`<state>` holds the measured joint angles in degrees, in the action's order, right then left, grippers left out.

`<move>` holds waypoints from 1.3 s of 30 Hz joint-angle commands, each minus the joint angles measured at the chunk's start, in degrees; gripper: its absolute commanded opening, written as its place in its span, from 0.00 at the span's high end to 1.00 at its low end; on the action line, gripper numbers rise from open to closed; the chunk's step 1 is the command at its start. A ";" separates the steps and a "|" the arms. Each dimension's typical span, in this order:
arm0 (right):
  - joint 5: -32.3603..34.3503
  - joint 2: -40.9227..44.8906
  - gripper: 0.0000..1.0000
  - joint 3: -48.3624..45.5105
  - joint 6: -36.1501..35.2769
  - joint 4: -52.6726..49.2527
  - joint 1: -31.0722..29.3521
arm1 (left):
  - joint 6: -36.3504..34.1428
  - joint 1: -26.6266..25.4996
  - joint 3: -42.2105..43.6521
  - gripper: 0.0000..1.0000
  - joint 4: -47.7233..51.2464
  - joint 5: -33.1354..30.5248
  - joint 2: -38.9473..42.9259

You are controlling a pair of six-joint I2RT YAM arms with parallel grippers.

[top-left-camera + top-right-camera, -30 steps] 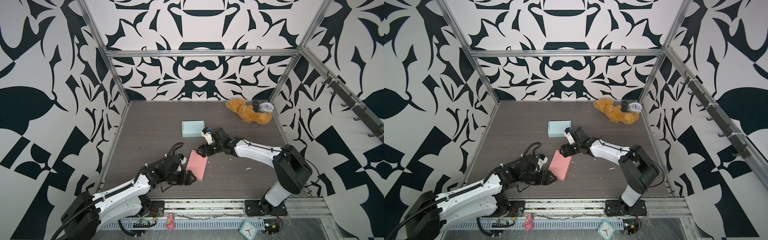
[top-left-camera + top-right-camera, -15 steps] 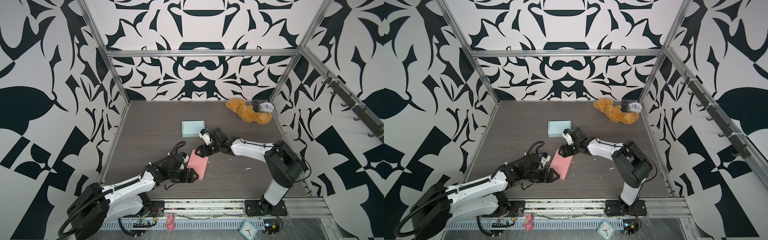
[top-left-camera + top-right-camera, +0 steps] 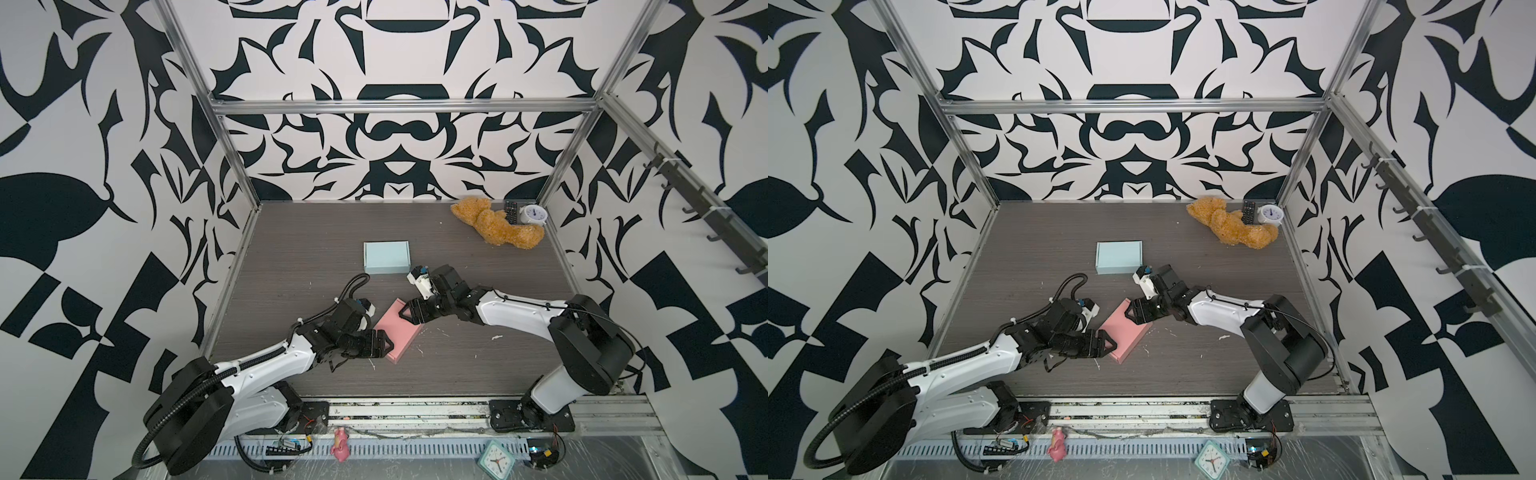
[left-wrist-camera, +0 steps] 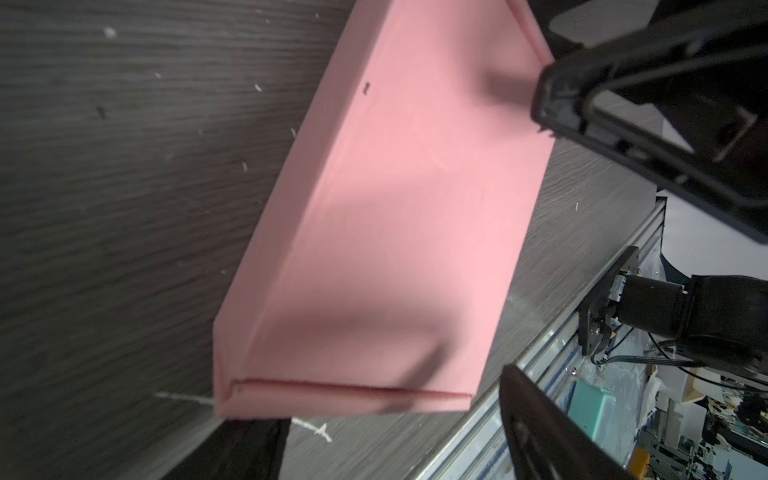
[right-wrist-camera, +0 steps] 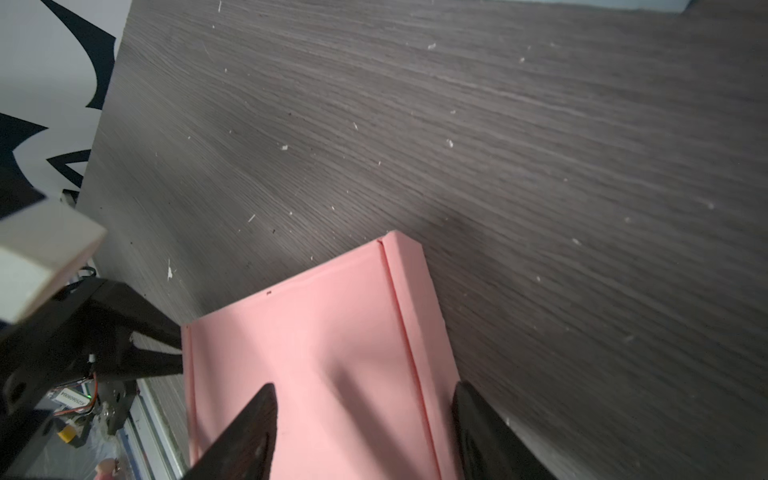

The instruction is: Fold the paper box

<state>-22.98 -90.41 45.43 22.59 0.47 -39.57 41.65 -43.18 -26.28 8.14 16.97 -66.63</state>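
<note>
Dark wood-grain counter [image 3: 291, 257] lies bare along the left side and far edge; a flat pale blue cardboard box [image 3: 386, 257] blocks the middle, left claw [image 3: 388, 343] and right claw [image 3: 409, 318] flank the pink paper box [image 3: 401, 332], a brown plush bear [image 3: 496, 227] fills the far right corner

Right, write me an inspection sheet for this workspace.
Surface: dark wood-grain table, speckled with white scraps.
Job's things: pink paper box lying flat, closed, between the grippers; light blue box behind it, apart.
Clutter: teddy bear, remote, alarm clock in the far right corner.
Grippers: left gripper open at the pink box's near end; right gripper open, one finger over its top, one beside its edge.
Cables: black corrugated hose along the left arm; nothing snagged seen.
Surroundings: patterned walls, aluminium frame, hook rail on the right.
</note>
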 commanded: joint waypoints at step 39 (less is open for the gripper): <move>-2.44 -16.23 0.33 20.71 5.19 6.55 -7.76 | -17.60 32.22 -11.14 0.24 0.75 12.63 -11.47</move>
<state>-21.23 -105.93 61.95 27.20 1.61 -45.50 26.02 -11.90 -35.62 10.50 23.70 -76.95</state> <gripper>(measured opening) 0.676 0.761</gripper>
